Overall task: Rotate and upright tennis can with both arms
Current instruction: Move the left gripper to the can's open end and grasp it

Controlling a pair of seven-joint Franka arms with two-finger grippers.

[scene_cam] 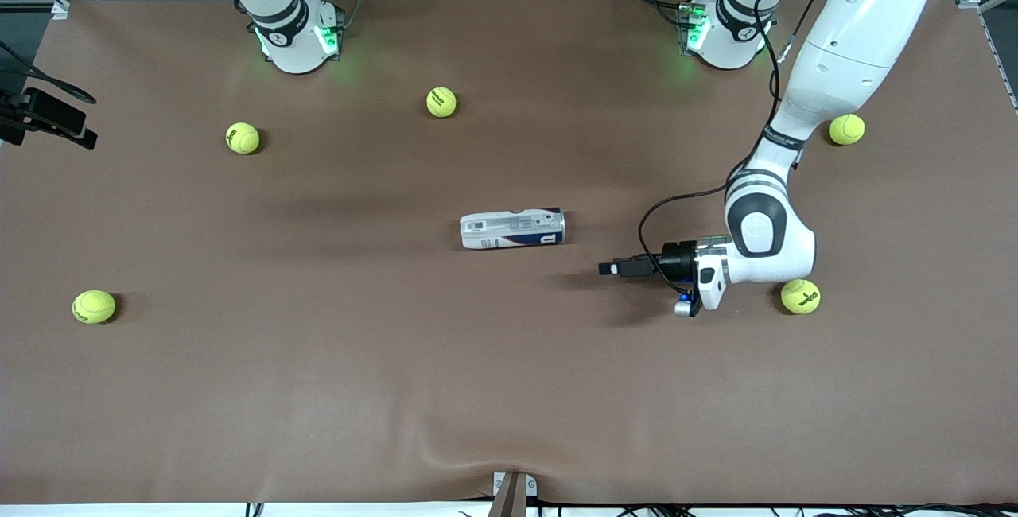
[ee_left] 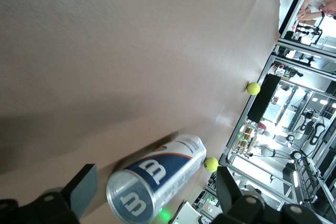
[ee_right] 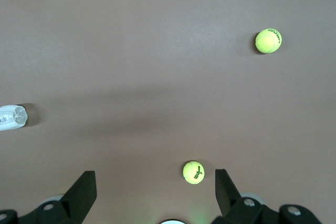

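A: Any progress?
B: None. The white-and-navy cylindrical tennis can (scene_cam: 513,229) lies sideways mid-table, well clear of every edge.
A: Grippers?
B: Left gripper (scene_cam: 609,269) spread, low, facing its silvery end; right gripper (ee_right: 155,190) spread, high, waiting.

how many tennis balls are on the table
5 yellow-green tennis balls: two near the right arm's base, one at that table end, nearer the camera, two beside the left arm.

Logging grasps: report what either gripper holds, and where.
Nothing held. The left gripper is open beside the lying tennis can, not touching; the right gripper is open over bare table.
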